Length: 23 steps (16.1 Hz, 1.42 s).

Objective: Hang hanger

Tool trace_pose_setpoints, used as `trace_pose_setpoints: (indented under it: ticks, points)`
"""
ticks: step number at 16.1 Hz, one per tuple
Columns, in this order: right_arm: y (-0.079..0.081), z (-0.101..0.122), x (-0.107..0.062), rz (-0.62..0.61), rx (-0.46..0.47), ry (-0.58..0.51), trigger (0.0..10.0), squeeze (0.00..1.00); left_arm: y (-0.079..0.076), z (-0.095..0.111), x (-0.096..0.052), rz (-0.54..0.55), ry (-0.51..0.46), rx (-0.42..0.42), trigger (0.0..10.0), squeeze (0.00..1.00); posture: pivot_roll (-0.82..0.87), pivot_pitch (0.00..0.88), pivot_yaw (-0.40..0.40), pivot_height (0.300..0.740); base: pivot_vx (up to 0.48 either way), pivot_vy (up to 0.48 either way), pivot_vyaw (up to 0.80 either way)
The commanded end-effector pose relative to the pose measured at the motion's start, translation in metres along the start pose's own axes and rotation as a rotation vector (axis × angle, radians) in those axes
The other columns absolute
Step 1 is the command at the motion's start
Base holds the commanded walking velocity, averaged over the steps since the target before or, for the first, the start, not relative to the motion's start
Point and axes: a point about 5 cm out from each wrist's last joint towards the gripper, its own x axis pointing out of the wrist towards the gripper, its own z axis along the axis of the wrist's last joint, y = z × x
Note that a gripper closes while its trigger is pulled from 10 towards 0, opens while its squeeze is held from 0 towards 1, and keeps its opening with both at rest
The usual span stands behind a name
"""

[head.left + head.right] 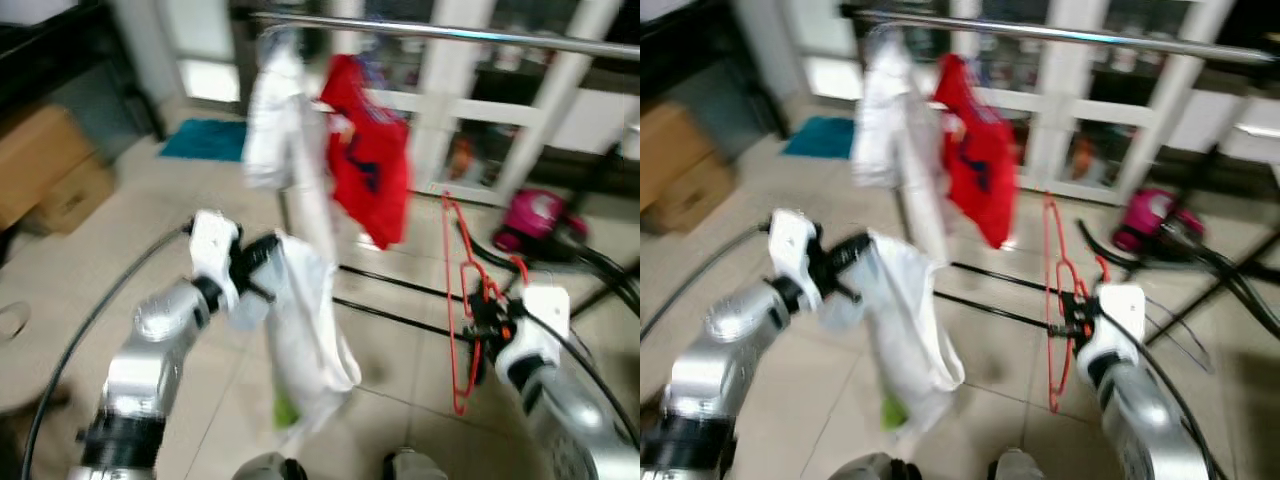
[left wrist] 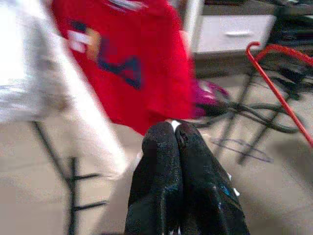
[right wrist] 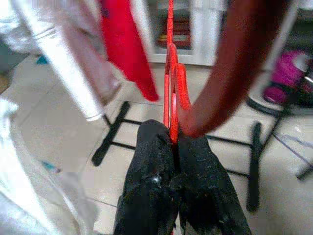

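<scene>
A steel rail [image 1: 450, 33] runs across the top, with a white garment [image 1: 280, 120] and a red shirt [image 1: 370, 160] hanging from it. My left gripper [image 1: 262, 262] is raised below and left of them, shut on another white garment [image 1: 310, 340] that droops toward the floor. In the left wrist view its fingers [image 2: 161, 161] are pressed together. My right gripper [image 1: 487, 318] is shut on a red wire hanger [image 1: 452, 290] held upright, its hook pointing back toward the wrist, well below the rail and right of the red shirt. In the right wrist view, the hanger wire [image 3: 172, 98] rises from between the fingers.
The rack's black base bars [image 1: 400, 285] cross the tiled floor ahead. A pink vacuum [image 1: 535, 215] and black cables lie at the right. Cardboard boxes [image 1: 40, 170] stand at the left, a teal mat [image 1: 205, 140] lies beyond. White-framed glass doors stand behind the rail.
</scene>
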Motion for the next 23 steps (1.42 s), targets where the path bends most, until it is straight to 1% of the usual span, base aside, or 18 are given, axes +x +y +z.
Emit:
trace_pose_setpoints:
  ticks: [1, 2, 3, 4, 6, 7, 8, 9, 11, 12, 14, 15, 16, 17, 19, 21, 22, 23]
  points:
    - [0.003, 0.002, -0.003, -0.008, -0.003, -0.024, 10.0, 0.0, -0.006, 0.005, 0.002, 0.014, -0.042, 0.007, 10.0, 0.0, -0.17, 0.0, 0.116, 0.74, 0.0, 0.0, -0.79]
    - [0.004, 0.0, -0.005, -0.024, 0.002, -0.015, 10.0, 0.0, -0.006, 0.002, 0.003, 0.028, -0.053, -0.002, 10.0, 0.0, -0.18, 0.0, 0.115, 0.74, 0.0, 0.0, -0.78]
    - [0.005, -0.004, -0.013, -0.044, 0.028, -0.004, 10.0, 0.0, -0.011, -0.004, 0.003, 0.051, -0.049, -0.005, 10.0, 0.0, -0.19, 0.0, 0.098, 0.74, 0.0, 0.0, -0.78]
    - [0.007, -0.005, -0.024, -0.049, 0.021, 0.008, 10.0, 0.0, -0.017, -0.01, 0.003, 0.054, -0.015, -0.021, 10.0, 0.0, -0.2, 0.0, 0.085, 0.74, 0.0, 0.0, -0.78]
    - [0.005, -0.006, -0.03, -0.049, -0.012, 0.016, 10.0, 0.0, -0.023, -0.01, 0.003, 0.023, -0.018, -0.017, 10.0, 0.0, -0.21, 0.0, 0.079, 0.74, 0.0, 0.0, -0.78]
    - [0.001, -0.005, -0.044, -0.059, -0.036, 0.027, 10.0, 0.0, -0.035, -0.015, 0.003, -0.019, -0.014, -0.014, 10.0, 0.0, -0.25, 0.0, 0.076, 0.74, 0.0, 0.0, -0.78]
    - [-0.001, -0.004, -0.053, -0.068, -0.039, 0.027, 10.0, 0.0, -0.04, -0.02, 0.002, -0.028, 0.004, 0.007, 10.0, 0.0, -0.28, 0.0, 0.084, 0.74, 0.0, 0.0, -0.78]
    - [-0.002, -0.002, -0.058, -0.075, -0.043, 0.027, 10.0, 0.0, -0.044, -0.023, 0.003, -0.045, 0.017, 0.021, 10.0, 0.0, -0.29, 0.0, 0.094, 0.74, 0.0, 0.0, -0.78]
    - [-0.003, 0.003, -0.06, -0.085, -0.053, 0.018, 10.0, 0.0, -0.041, -0.022, 0.006, -0.017, 0.021, 0.037, 10.0, 0.0, -0.29, 0.0, 0.108, 0.74, 0.0, 0.0, -0.78]
    - [-0.002, 0.003, -0.057, -0.084, -0.058, 0.024, 10.0, 0.0, -0.034, -0.019, 0.007, 0.015, 0.014, 0.041, 10.0, 0.0, -0.28, 0.0, 0.11, 0.74, 0.0, 0.0, -0.78]
    - [0.003, 0.0, -0.047, -0.046, -0.056, 0.031, 10.0, 0.0, -0.023, -0.016, 0.009, 0.086, 0.002, 0.001, 10.0, 0.0, -0.27, 0.0, 0.12, 0.74, 0.0, 0.0, -0.78]
    - [0.006, 0.005, -0.042, -0.038, -0.052, 0.022, 10.0, 0.0, -0.018, -0.005, 0.009, 0.088, -0.026, 0.011, 10.0, 0.0, -0.23, 0.0, 0.109, 0.74, 0.0, 0.0, -0.78]
    - [0.007, 0.006, -0.035, -0.03, -0.074, 0.017, 10.0, 0.0, -0.014, -0.002, 0.008, 0.119, -0.029, -0.002, 10.0, 0.0, -0.21, 0.0, 0.117, 0.74, 0.0, 0.0, -0.78]
    - [0.003, 0.003, -0.031, -0.038, -0.104, 0.016, 10.0, 0.0, -0.013, -0.007, 0.007, 0.154, -0.008, 0.0, 10.0, 0.0, -0.21, 0.0, 0.112, 0.74, 0.0, 0.0, -0.78]
    - [-0.014, 0.008, -0.029, -0.155, -0.086, -0.003, 10.0, 0.0, -0.019, -0.009, 0.01, 0.113, 0.019, 0.019, 10.0, 0.0, -0.2, 0.0, 0.096, 0.74, 0.0, 0.0, -0.78]
    - [-0.027, 0.026, -0.015, -0.249, -0.104, -0.073, 10.0, 0.0, -0.022, -0.01, 0.019, 0.089, 0.008, -0.017, 10.0, 0.0, -0.21, 0.0, 0.089, 0.74, 0.0, 0.0, -0.79]
    - [-0.029, 0.031, -0.009, -0.243, -0.117, -0.092, 10.0, 0.0, -0.023, -0.012, 0.021, 0.086, 0.027, -0.003, 10.0, 0.0, -0.19, 0.0, 0.07, 0.74, 0.0, 0.0, -0.79]
    - [-0.028, 0.035, -0.002, -0.211, -0.125, -0.115, 10.0, 0.0, -0.025, -0.011, 0.017, 0.09, 0.024, -0.005, 10.0, 0.0, -0.16, 0.0, 0.034, 0.74, 0.0, 0.0, -0.79]
